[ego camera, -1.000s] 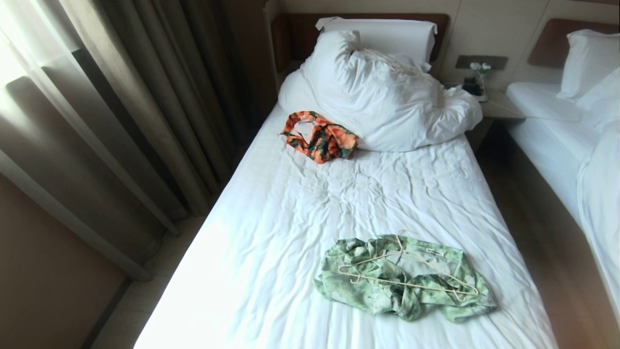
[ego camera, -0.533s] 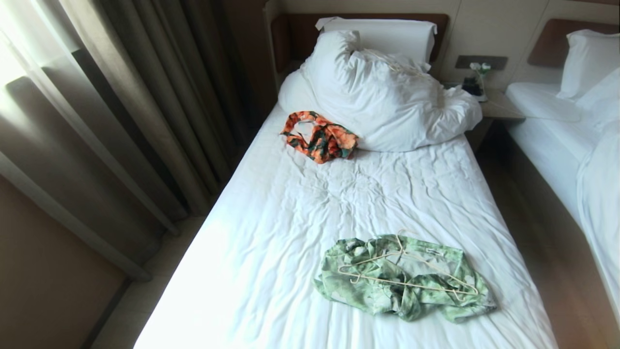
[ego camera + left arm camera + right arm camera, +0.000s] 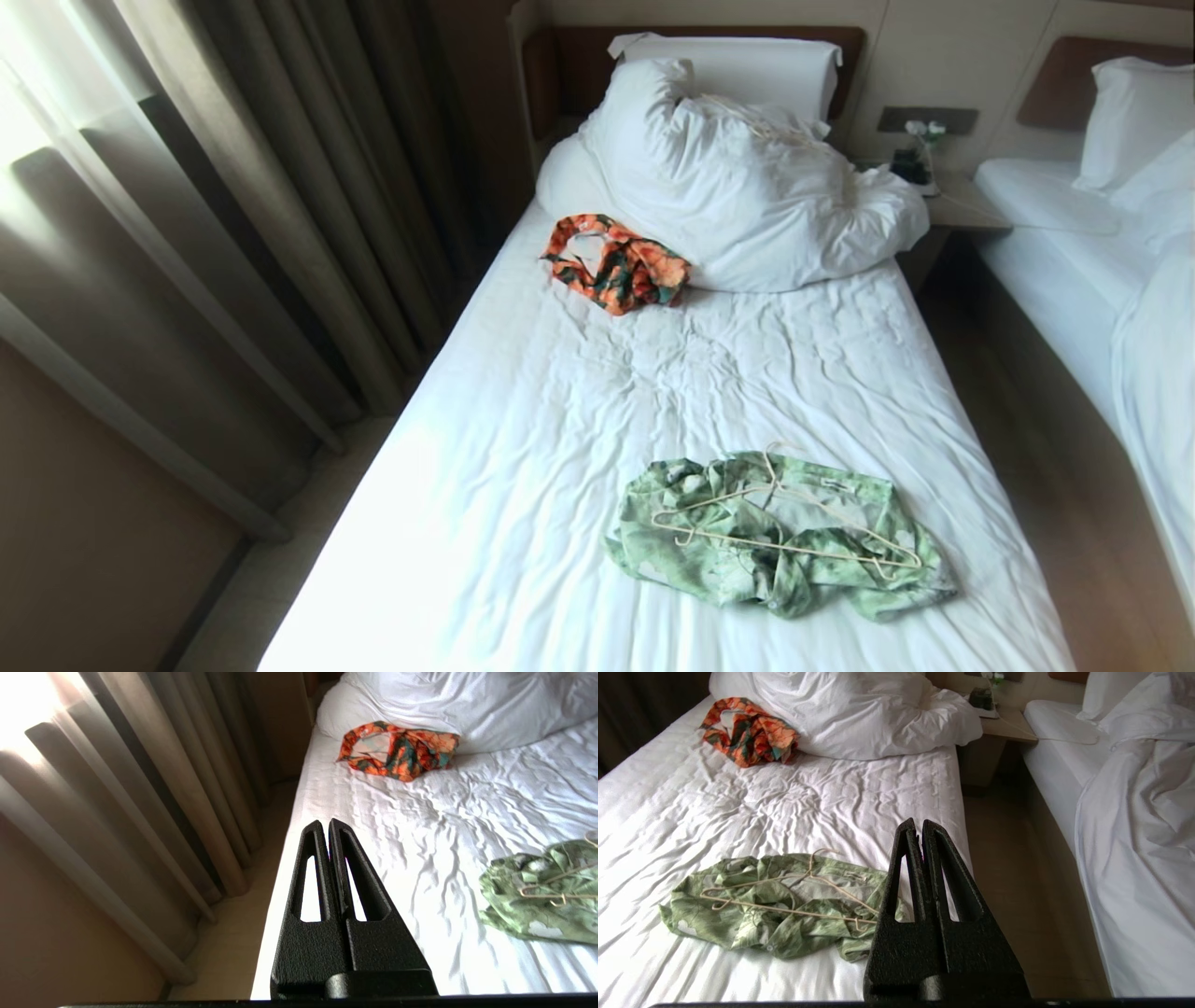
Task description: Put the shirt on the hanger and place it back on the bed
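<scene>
From our head view we see neither arm, only the bed point(image 3: 579, 411) with its wrinkled white sheet, dark headboard and bunched duvet point(image 3: 747, 196). Our wrist views add what that view lacks. The left wrist view shows our left gripper point(image 3: 325, 826) with its two black fingers pressed together, holding nothing, poised above the bed's edge on the curtain point(image 3: 154, 779) side. The right wrist view shows our right gripper point(image 3: 915, 825) likewise closed and empty, above the bed's other edge beside the floor strip and the second bed point(image 3: 1134, 826).

The shirt point(image 3: 775, 537) lies crumpled on the near half of the bed, light green and white with a darker leaf print, its shape lost in folds. One cream wire hanger point(image 3: 784, 523) rests on top of it, lying flat, its hook pointing toward the headboard; the shirt is not on it. In the right wrist view the shirt point(image 3: 770, 905) and hanger point(image 3: 794, 896) sit near the gripper but apart from it.

We count one green shirt, one hanger, one orange-and-teal garment point(image 3: 618, 263) touching the duvet's edge, two beds, and a bedside table point(image 3: 962, 201) between them.
</scene>
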`<state>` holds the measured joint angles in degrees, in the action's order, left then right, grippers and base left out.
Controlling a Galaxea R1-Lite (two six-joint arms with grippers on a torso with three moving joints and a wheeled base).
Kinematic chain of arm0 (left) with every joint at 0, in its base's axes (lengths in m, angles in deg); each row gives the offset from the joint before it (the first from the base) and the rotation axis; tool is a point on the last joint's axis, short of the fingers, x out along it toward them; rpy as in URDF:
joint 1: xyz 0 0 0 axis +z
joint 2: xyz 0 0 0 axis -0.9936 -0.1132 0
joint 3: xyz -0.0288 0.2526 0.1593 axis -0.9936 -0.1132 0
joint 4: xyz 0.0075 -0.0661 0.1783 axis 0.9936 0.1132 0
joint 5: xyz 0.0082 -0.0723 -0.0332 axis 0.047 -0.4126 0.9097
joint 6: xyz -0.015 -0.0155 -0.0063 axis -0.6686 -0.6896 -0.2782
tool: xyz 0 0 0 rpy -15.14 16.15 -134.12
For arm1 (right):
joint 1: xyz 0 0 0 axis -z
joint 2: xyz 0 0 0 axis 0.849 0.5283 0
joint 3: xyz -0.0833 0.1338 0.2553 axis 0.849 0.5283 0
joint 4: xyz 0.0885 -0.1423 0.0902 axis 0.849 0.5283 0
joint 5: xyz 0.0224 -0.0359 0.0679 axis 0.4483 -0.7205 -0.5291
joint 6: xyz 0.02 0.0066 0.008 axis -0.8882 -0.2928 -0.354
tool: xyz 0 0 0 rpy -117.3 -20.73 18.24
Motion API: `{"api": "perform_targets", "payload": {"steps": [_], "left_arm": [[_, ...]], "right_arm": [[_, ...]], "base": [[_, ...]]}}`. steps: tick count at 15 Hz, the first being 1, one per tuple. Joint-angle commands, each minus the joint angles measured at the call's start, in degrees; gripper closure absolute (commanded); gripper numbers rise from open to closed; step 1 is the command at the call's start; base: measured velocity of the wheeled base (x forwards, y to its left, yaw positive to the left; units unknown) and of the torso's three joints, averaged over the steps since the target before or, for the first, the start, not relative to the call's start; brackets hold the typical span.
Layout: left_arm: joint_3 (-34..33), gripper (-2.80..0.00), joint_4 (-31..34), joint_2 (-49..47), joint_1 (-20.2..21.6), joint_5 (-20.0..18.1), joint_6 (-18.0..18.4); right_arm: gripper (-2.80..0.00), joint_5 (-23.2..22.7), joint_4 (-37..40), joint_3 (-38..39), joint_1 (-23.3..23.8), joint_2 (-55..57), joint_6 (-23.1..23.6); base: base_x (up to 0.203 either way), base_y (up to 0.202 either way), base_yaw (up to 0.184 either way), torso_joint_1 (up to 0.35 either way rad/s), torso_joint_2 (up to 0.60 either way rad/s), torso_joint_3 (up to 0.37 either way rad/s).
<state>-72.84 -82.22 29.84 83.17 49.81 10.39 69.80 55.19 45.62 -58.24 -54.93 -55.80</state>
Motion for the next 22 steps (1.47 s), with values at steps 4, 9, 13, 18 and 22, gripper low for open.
{"api": "perform_targets", "payload": {"steps": [4, 9, 13, 18, 22], "left_arm": [[-4.82, 0.00, 0.75, 2.25, -0.02, -1.22, -0.08], [-5.35, 0.00, 6.54, 2.25, -0.02, -4.12, -0.17], [-5.34, 0.00, 9.49, 2.25, -0.02, -4.77, -0.52], [-5.34, 0.00, 11.24, 2.25, -0.02, -5.13, -3.92], [-5.34, 0.00, 11.24, 2.25, -0.02, -4.86, -5.35]], "right_arm": [[0.00, -3.00, -0.64, 6.22, -0.04, -2.96, 0.03], [0.00, -4.10, -0.82, 10.64, -0.04, -3.38, -0.06], [0.00, -4.10, -3.42, 14.15, -0.04, -3.38, -0.06], [0.00, -4.05, -4.44, 16.29, -0.04, -3.38, 0.12], [0.00, -4.01, -5.39, 17.60, -0.04, -3.38, -0.06]], "base": [[0.000, 0.000, 0.000, 0.000, 0.00, 0.000], [0.000, 0.000, 0.000, 0.000, 0.00, 0.000], [0.000, 0.000, 0.000, 0.000, 0.00, 0.000], [0.000, 0.000, 0.000, 0.000, 0.00, 0.000], [0.000, 0.000, 0.000, 0.000, 0.00, 0.000]]}}
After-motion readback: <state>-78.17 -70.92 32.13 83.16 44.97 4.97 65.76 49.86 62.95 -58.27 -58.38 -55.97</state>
